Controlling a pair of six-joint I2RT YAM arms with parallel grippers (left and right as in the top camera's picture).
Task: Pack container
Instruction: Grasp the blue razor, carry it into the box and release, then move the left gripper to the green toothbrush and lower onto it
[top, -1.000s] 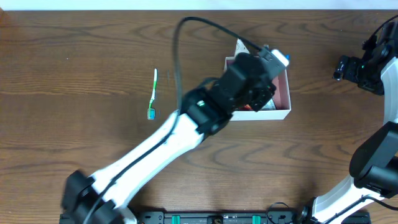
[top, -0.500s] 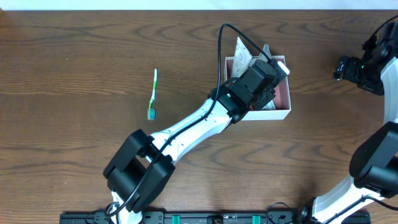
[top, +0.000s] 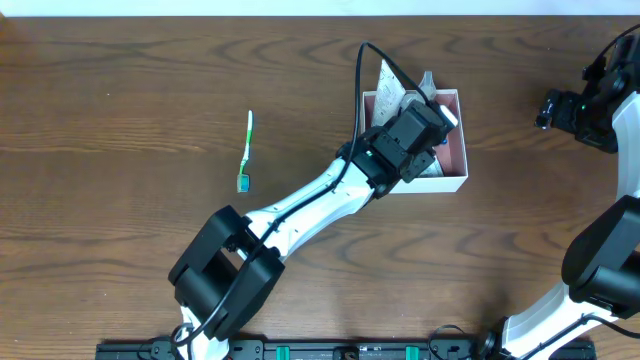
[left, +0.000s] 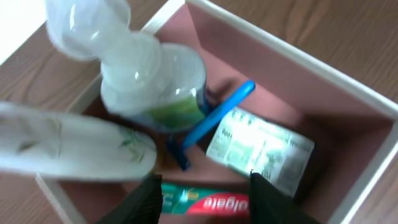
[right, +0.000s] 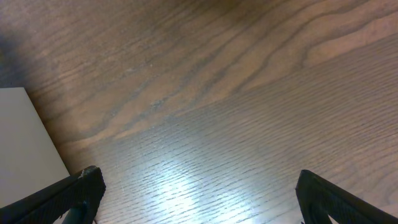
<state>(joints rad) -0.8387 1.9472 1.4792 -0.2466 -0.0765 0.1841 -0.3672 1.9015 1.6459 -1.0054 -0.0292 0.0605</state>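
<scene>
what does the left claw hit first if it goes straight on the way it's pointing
Most likely the toothpaste tube, lying on the floor of the box between the fingers of the left claw. Depth is hard to judge, but nothing else shows in front of it.

Left arm (top: 300, 205) stretched diagonally, left gripper (left: 202, 199) jaws parted; right arm (top: 610, 250) folded at side, right gripper (right: 202, 193) spread wide.

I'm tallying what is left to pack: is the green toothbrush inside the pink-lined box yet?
No, the toothbrush lies on the table well left of the container, apart from it.
</scene>
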